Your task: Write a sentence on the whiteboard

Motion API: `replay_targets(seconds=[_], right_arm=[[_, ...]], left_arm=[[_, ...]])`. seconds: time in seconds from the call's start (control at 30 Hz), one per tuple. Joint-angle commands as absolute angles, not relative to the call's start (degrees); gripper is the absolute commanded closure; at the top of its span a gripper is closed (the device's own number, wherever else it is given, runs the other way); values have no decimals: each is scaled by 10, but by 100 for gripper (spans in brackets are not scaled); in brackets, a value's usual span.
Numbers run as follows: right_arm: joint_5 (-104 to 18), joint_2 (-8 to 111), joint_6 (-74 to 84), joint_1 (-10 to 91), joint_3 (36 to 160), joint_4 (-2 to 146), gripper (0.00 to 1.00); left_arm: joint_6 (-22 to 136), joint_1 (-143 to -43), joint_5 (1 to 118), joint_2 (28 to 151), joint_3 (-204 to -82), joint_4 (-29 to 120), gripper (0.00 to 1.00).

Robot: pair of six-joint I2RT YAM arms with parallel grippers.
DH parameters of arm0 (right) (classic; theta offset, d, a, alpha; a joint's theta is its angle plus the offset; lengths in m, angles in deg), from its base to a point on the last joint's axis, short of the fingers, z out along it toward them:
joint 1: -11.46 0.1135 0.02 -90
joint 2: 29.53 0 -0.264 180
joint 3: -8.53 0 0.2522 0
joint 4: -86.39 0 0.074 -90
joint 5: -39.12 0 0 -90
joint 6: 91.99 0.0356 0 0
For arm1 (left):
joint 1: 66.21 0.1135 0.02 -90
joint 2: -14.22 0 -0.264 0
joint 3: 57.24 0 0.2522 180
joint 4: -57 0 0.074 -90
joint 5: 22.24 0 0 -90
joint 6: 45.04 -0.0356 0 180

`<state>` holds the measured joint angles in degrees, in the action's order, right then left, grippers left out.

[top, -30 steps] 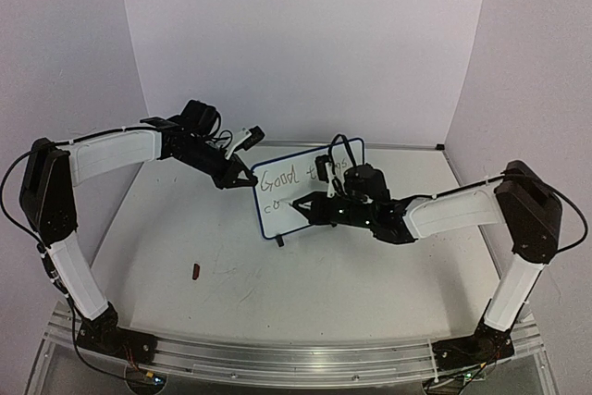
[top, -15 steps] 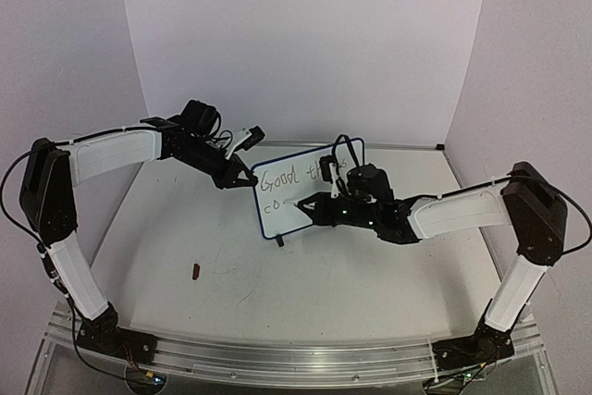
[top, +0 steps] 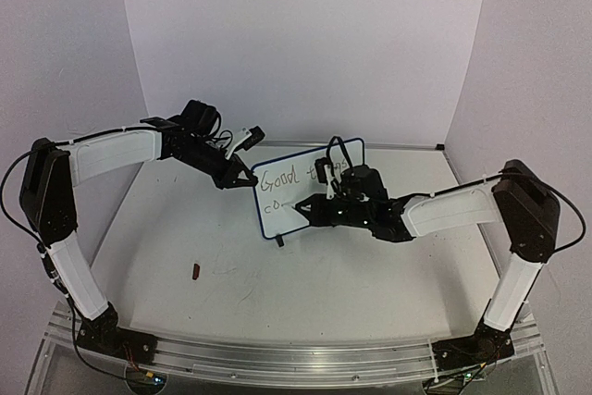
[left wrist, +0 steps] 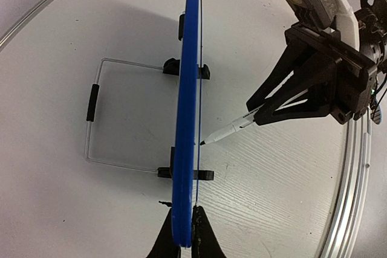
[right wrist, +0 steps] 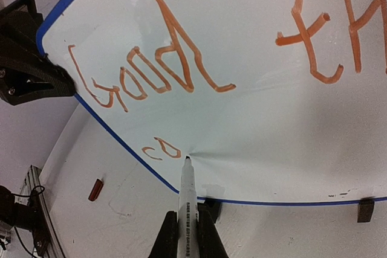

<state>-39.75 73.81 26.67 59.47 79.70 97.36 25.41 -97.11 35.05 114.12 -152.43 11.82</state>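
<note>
The whiteboard [top: 287,193] stands upright mid-desk [top: 185,228], long axis left to right, its left edge pinched by the clenched left claw [top: 242,179], while the right claw [top: 305,206], grasping a marker [right wrist: 187,197], touches its tip just right of "co", the sentence [right wrist: 302,31] continuing rightward, partly hidden behind that arm.
</note>
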Motion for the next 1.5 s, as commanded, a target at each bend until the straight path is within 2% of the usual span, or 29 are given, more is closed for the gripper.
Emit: replay_targets(seconds=[0.0,0.9,1.47], right_arm=[[-411,753,262,592,824,979,100],[-448,704,265,593,804,999,100],[-460,725,283,593,776,1002,100]], left_arm=[[226,-978,417,1168,-1519,63,100],[226,-979,416,1165,-1519,62,100],[226,-978,417,1166,-1519,62,100]])
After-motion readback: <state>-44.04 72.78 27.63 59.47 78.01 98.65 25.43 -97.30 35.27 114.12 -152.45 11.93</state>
